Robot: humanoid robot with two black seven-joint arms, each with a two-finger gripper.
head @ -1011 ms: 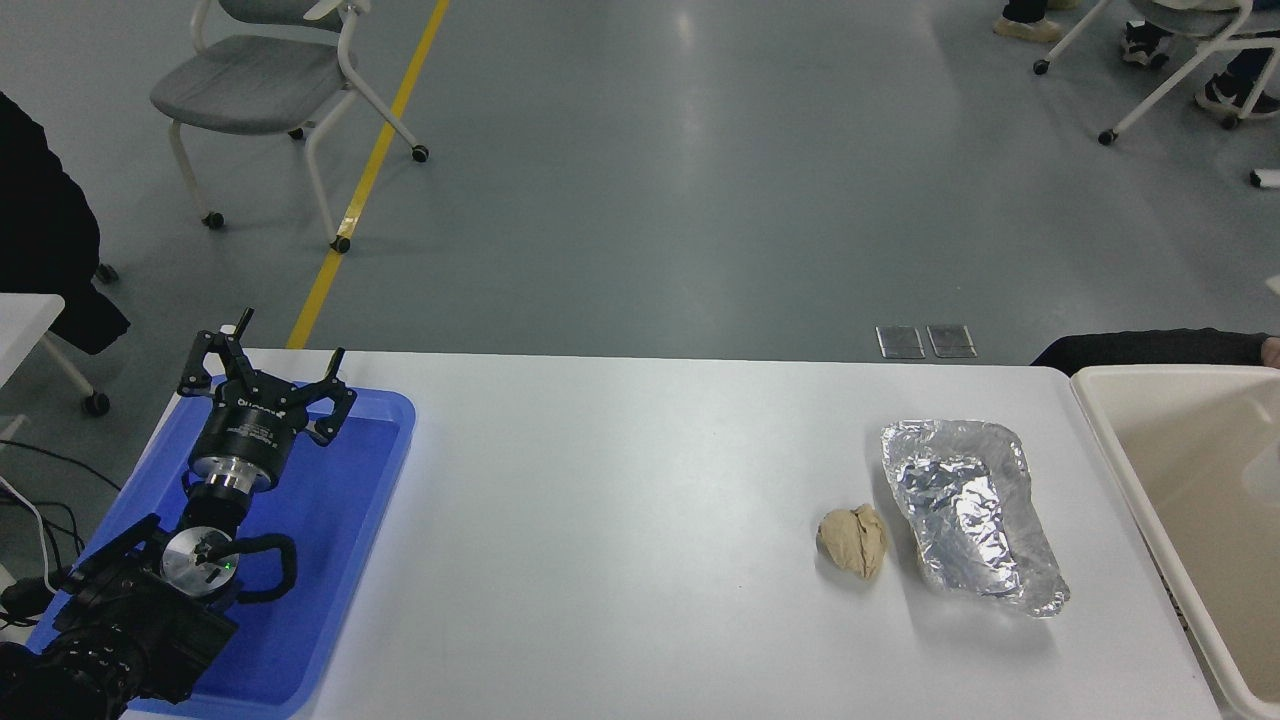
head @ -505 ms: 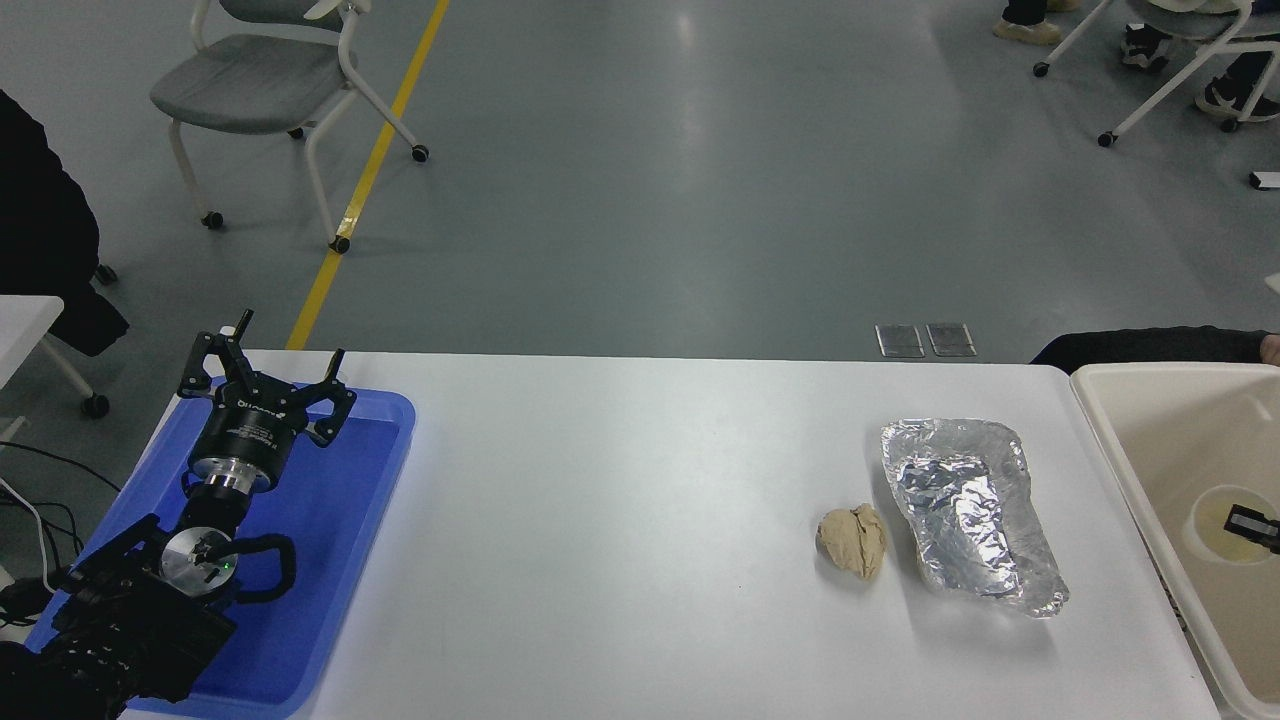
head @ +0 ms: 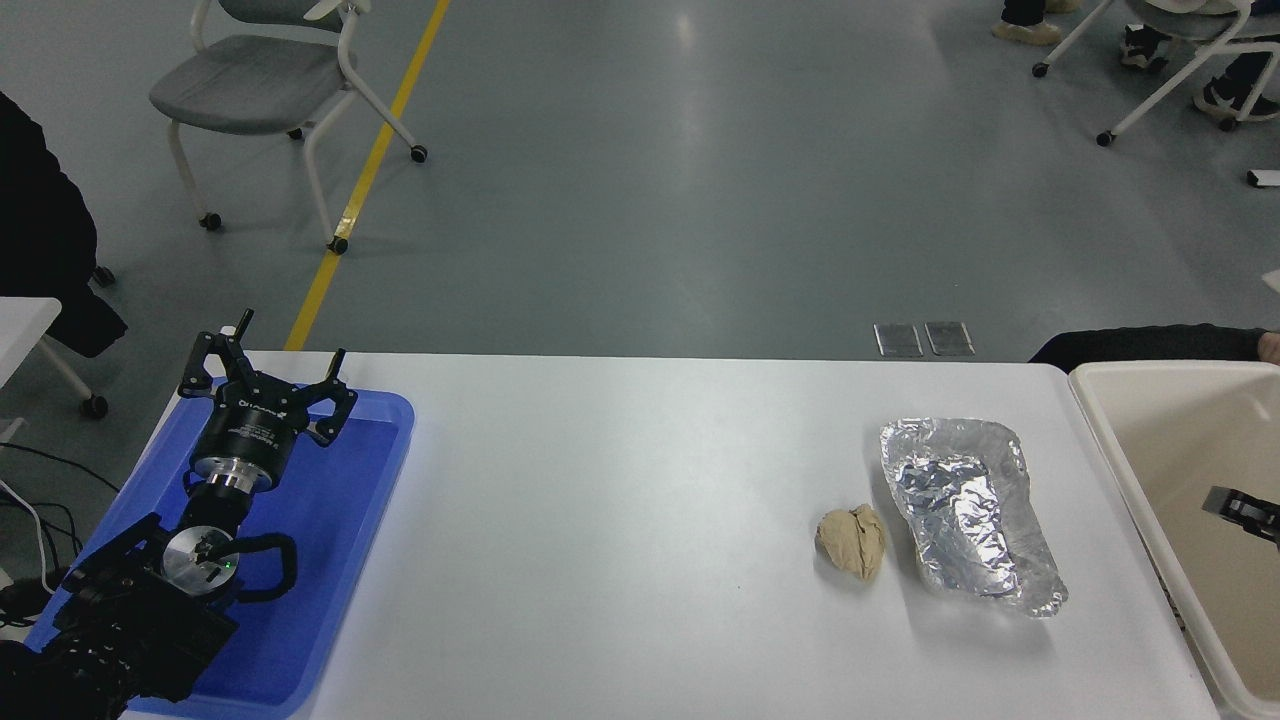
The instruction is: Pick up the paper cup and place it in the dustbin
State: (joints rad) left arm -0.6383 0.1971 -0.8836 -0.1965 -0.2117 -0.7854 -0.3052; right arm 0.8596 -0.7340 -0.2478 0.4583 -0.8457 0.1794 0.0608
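The white table [head: 620, 520] fills the lower half of the frame, from the left side to near the right edge. Behind it, in the upper half, is a grey floor with a yellow line [head: 372, 165] running at an angle in the upper left, and a grey chair [head: 262, 85] on wheels stands beside that line.

At the right edge of the frame the dustbin [head: 1130, 470], a cream-beige tub, stands just beside the table end; only its left part is in the picture. The paper cup cannot be seen anywhere in this view, neither on the table nor in the visible part of the dustbin.

In the lower left corner a blue tray [head: 340, 560] lies on the table. The left arm is parked above it, and the left gripper [head: 268, 385] has its fingers spread apart, holding nothing.

In the lower right part of the table lies a crinkled silver foil tray [head: 965, 515]. Just beside it, on its left, is a crumpled tan paper ball [head: 852, 541]; whether the two touch I cannot tell.

The right gripper [head: 1240, 508] enters only a little at the right edge, above the inside of the dustbin. Only a small black tip shows, so I cannot tell if it is open or closed.
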